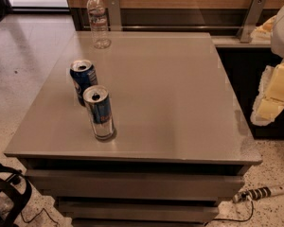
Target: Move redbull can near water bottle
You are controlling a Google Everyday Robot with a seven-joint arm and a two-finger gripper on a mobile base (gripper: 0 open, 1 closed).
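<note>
The redbull can, slim, silver and blue with an opened top, stands upright on the grey table near its front left. The water bottle, clear with a white cap, stands upright at the table's far left corner, well apart from the can. My gripper, white with pale yellow parts, hangs at the right edge of the view, beyond the table's right side, far from both objects and holding nothing that I can see.
A shorter dark blue can stands just behind and left of the redbull can. A wooden wall with metal brackets runs behind the table. A power strip and black cables lie on the floor.
</note>
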